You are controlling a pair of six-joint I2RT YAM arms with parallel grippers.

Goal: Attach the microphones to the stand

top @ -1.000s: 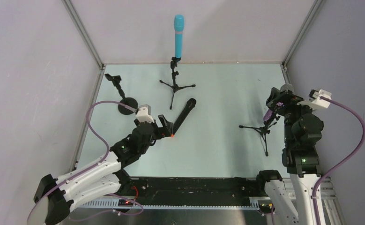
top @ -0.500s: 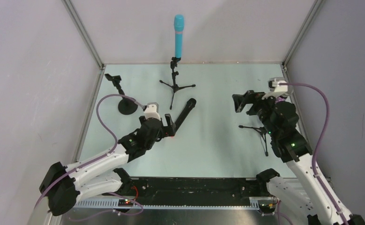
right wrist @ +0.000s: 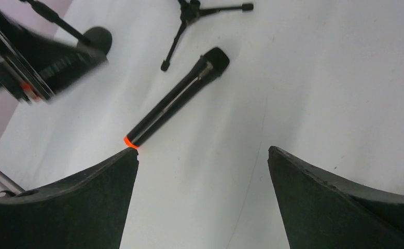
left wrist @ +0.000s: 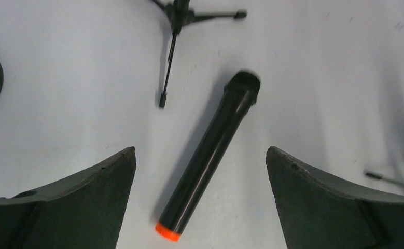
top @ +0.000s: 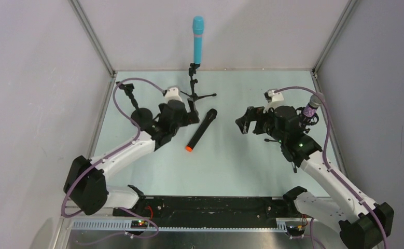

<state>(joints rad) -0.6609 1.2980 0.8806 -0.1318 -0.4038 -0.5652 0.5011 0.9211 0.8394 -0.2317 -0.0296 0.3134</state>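
Note:
The black microphone (top: 199, 130) with an orange end lies flat on the table, held by nothing. My left gripper (top: 192, 116) hovers open over it, and in the left wrist view the black microphone (left wrist: 210, 155) lies between the spread fingers of the left gripper (left wrist: 200, 150). My right gripper (top: 244, 124) is open and empty to its right. In the right wrist view the right gripper (right wrist: 202, 153) faces the black microphone (right wrist: 176, 98). The turquoise microphone (top: 197, 39) stands upright in the back tripod stand (top: 192, 93). The purple microphone (top: 309, 110) stands upright behind my right arm, its stand mostly hidden.
A round-base stand (top: 140, 115) with an empty clip (top: 125, 88) stands at the back left, just behind my left arm. The enclosure walls close the table in on the left, back and right. The back tripod's legs (left wrist: 173, 31) spread close to the black microphone's head.
My left arm moved away from the orange end, up and back over the black microphone. My right arm swung left from the right stand toward the middle, uncovering the upright purple microphone.

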